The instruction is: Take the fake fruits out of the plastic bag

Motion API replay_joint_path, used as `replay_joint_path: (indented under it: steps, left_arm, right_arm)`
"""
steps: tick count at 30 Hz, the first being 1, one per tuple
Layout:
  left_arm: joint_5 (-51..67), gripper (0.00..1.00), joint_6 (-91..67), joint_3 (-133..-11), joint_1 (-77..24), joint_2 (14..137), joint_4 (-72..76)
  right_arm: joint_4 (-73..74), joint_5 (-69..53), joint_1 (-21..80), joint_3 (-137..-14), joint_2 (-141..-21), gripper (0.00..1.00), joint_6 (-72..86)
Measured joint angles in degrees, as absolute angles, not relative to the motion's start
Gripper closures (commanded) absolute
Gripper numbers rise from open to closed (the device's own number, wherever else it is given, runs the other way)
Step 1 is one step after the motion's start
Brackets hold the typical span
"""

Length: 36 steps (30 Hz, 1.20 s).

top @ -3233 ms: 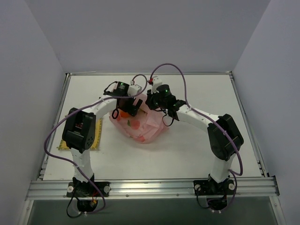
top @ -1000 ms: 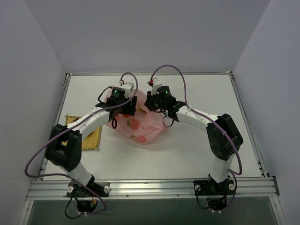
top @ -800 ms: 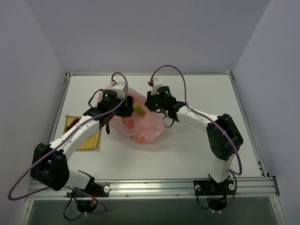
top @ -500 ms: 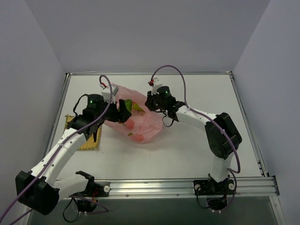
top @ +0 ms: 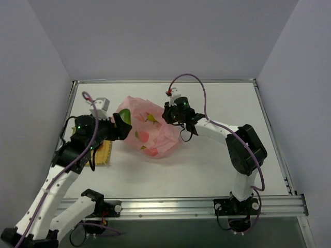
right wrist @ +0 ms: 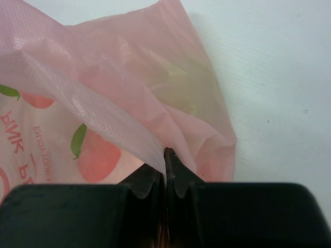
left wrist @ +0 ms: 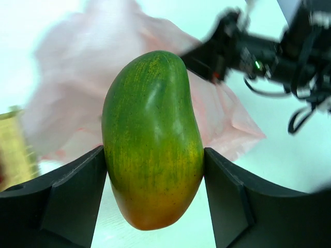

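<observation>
My left gripper (top: 123, 125) is shut on a green mango-shaped fake fruit (top: 124, 117), orange at its tip, and holds it in the air at the left edge of the pink plastic bag (top: 147, 129). In the left wrist view the fruit (left wrist: 151, 137) fills the space between the black fingers (left wrist: 72, 199). My right gripper (top: 169, 114) is shut on the bag's right edge; in the right wrist view its closed tips (right wrist: 166, 157) pinch a fold of the pink film (right wrist: 103, 98). Peach shapes show on the bag; a pale yellowish shape (right wrist: 181, 85) shows through the film.
A flat yellow woven mat (top: 103, 152) lies on the white table left of the bag, partly under my left arm. Raised rails border the table (top: 217, 160) at left, right and front. Purple cables loop over both arms.
My left gripper has pulled back leftward out of the bag's mouth with the green fruit in it, the whole arm swinging left. My right gripper has kept its grip on the bag.
</observation>
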State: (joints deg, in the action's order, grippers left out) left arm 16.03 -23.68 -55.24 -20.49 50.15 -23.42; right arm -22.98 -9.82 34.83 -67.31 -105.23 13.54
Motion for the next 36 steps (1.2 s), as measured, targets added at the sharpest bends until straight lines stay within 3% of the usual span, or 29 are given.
replay_joint_path:
  steps: [6,17,25,31,36]
  left_arm:
    - [-2.22,0.56,-29.45,-51.53,-18.28,36.62,-31.22]
    - [-13.67,0.56,-42.65,-33.39,-17.43,39.68,-39.03]
    - [-27.35,0.56,-52.05,-31.2,-15.97,33.98,-40.4]
    - [-32.18,0.56,-56.97,-31.2,-8.67,40.16,-38.81]
    - [-28.95,0.56,-58.5,-30.48,3.49,42.59,-34.65]
  right_arm:
    - [-23.09,-9.26,34.54,-66.19,-105.21,0.99,13.74]
    - [-23.38,-9.3,34.35,-65.98,-104.84,0.99,14.17]
    - [-23.42,-9.39,34.04,-65.93,-103.9,0.99,14.63]
    - [-23.57,-9.47,34.04,-65.41,-103.81,0.99,14.87]
    - [-23.62,-9.54,34.04,-65.39,-103.81,0.99,14.96]
